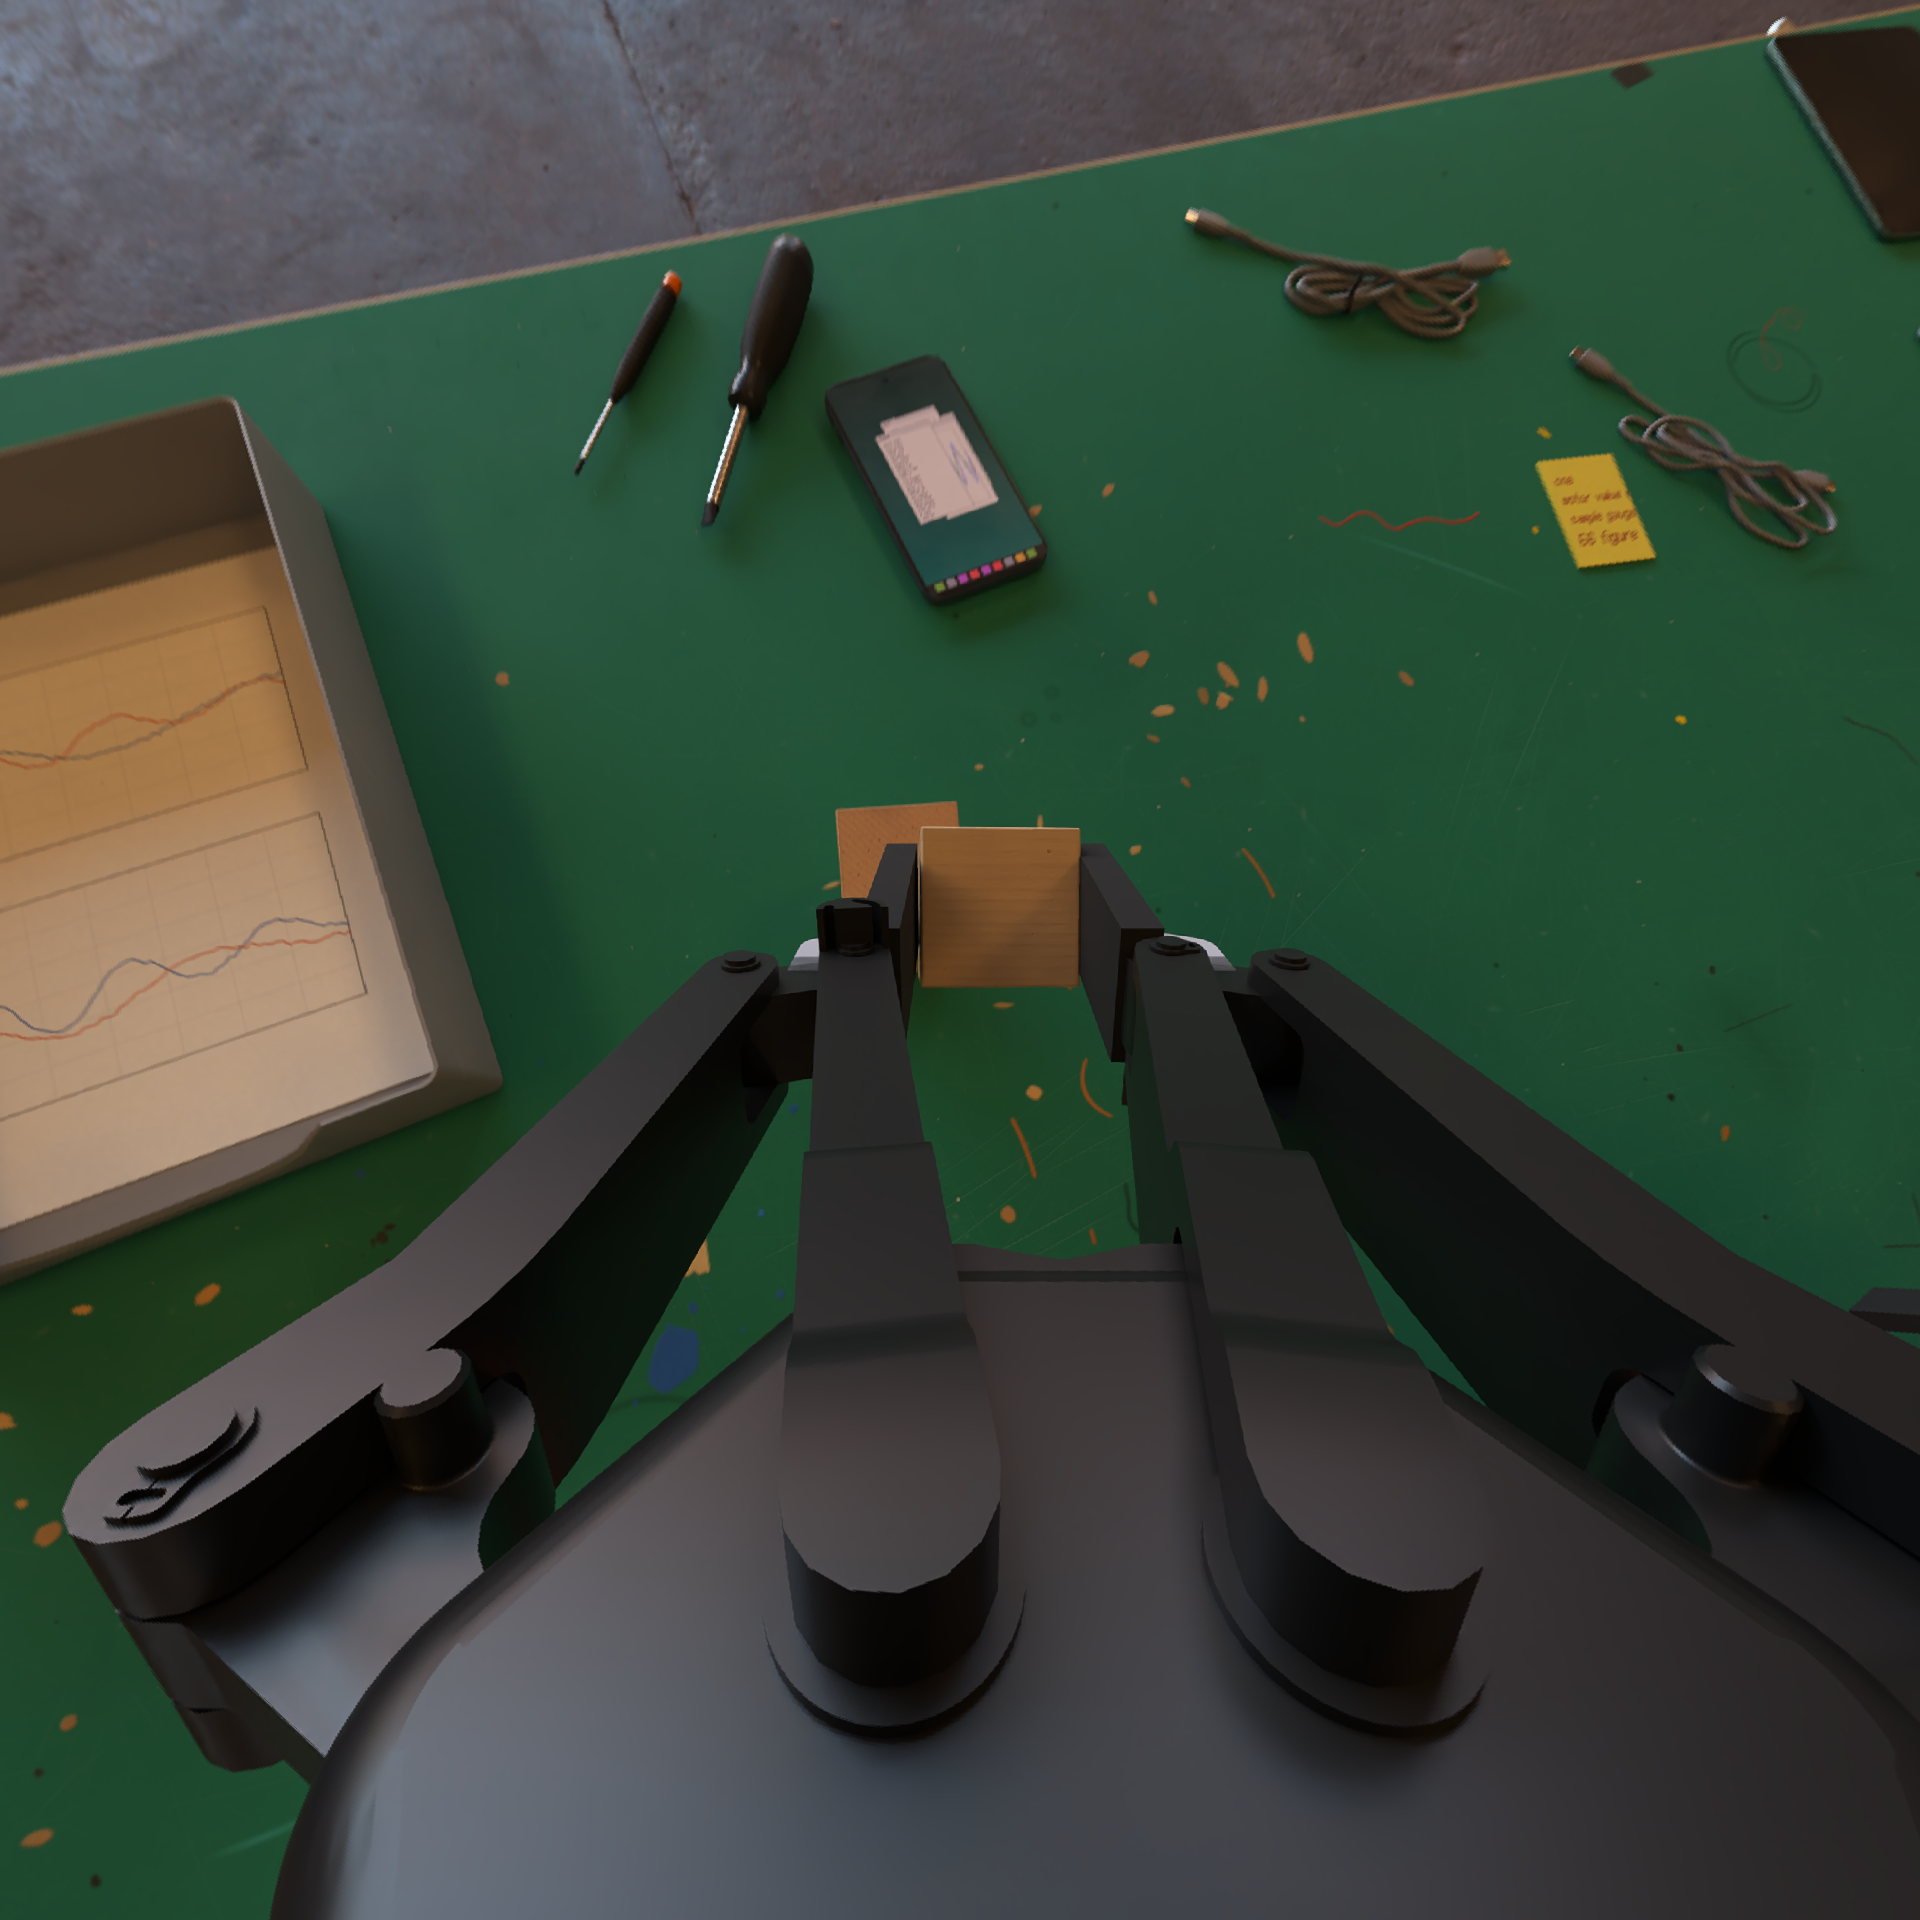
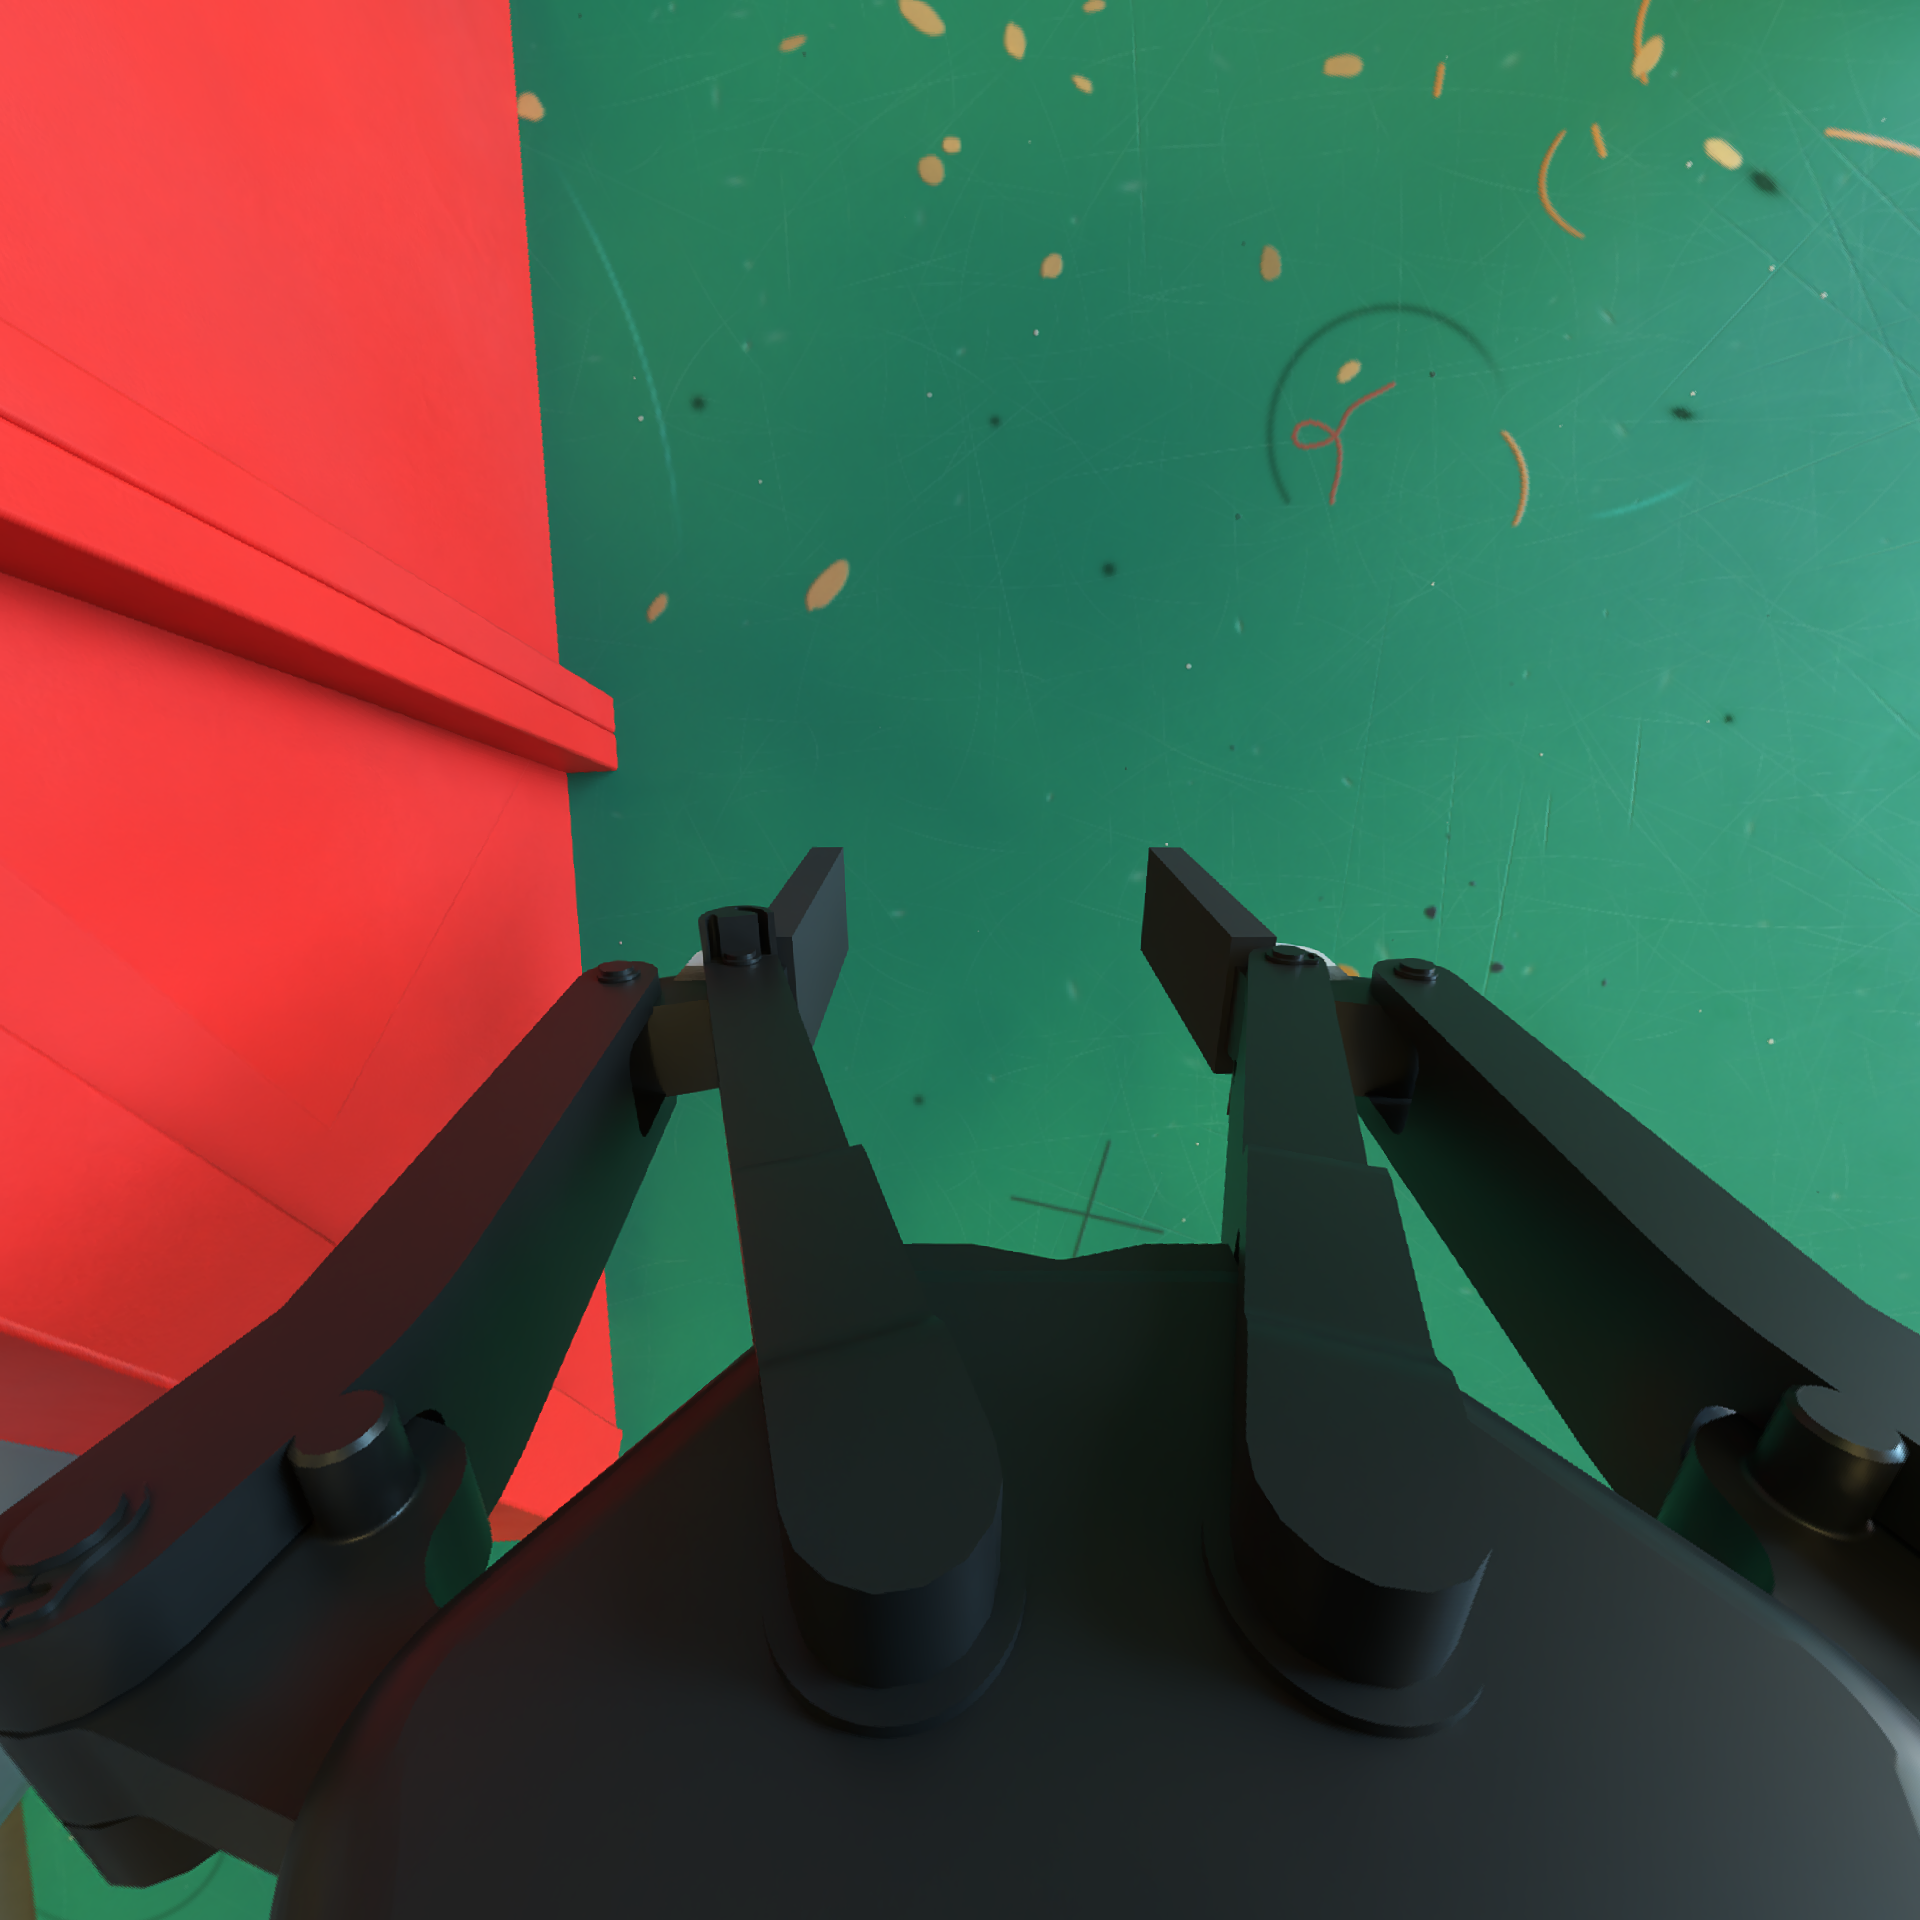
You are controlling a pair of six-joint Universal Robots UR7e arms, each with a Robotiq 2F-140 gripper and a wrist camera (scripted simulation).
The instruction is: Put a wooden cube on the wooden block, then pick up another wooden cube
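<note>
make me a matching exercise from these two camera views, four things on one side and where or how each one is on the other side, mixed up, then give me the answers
Column one:
1. wooden cube
2. right gripper
3. phone
4. grey tray

Column two:
A. open, over bare green table, beside a red box
B. holds a sheet of line charts
C. lying beside two screwdrivers
D. clamped in the left gripper

Pairs: 1-D, 2-A, 3-C, 4-B

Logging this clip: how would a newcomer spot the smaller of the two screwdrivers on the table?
Start at the grey paper tray on the green table, then look toward the far edge. Two screwdrivers lie beside a phone; the smaller screwdriver is nearer the tray, thinner, with an orange cap.
</note>
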